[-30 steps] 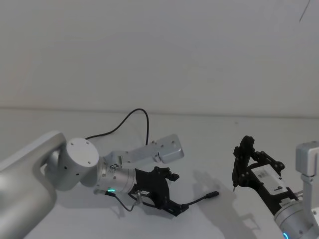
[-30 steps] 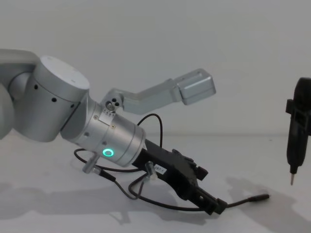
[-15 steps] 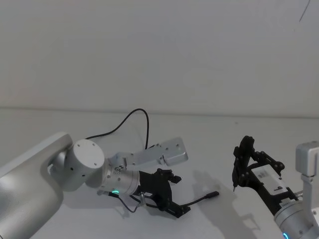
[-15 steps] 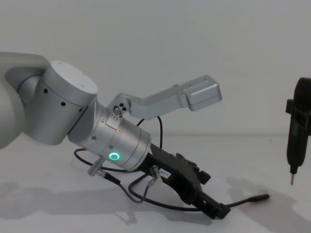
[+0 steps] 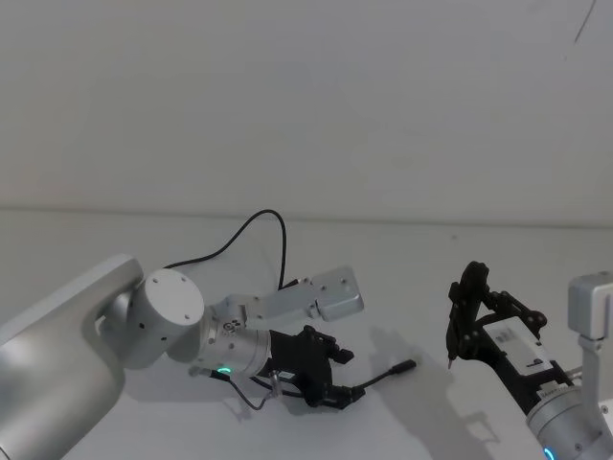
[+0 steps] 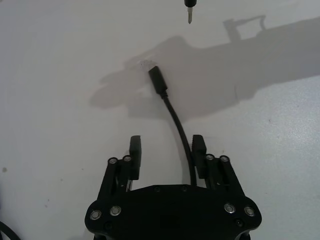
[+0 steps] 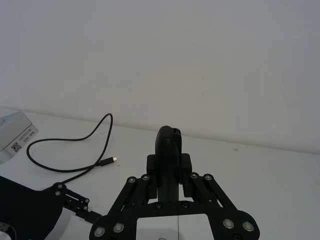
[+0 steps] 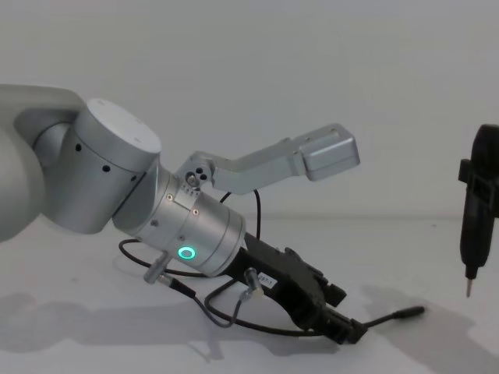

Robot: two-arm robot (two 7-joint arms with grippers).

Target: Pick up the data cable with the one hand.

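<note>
The data cable (image 5: 280, 233) is thin and black. It loops across the white table from the back and ends in a slim plug (image 5: 403, 367) at the front. Low over the table, my left gripper (image 5: 339, 394) stands open around the stretch just behind that plug. In the left wrist view the cable (image 6: 173, 113) runs between the fingers (image 6: 135, 150), close to one of them. From the side, the gripper (image 8: 348, 330) tilts down at the cable (image 8: 390, 316). The other plug (image 7: 113, 160) has a silver tip and lies farther back.
My right gripper (image 5: 464, 324) hovers to the right, shut on a dark narrow tool (image 8: 474, 226) with a thin point. A short grey wire (image 8: 224, 315) with metal connectors hangs under the left wrist. The left wrist's silver camera housing (image 8: 330, 151) juts above the gripper.
The left arm has pushed forward and lowered a little, settling the gripper around the cable. The near plug end has shifted slightly. The right arm has not moved.
</note>
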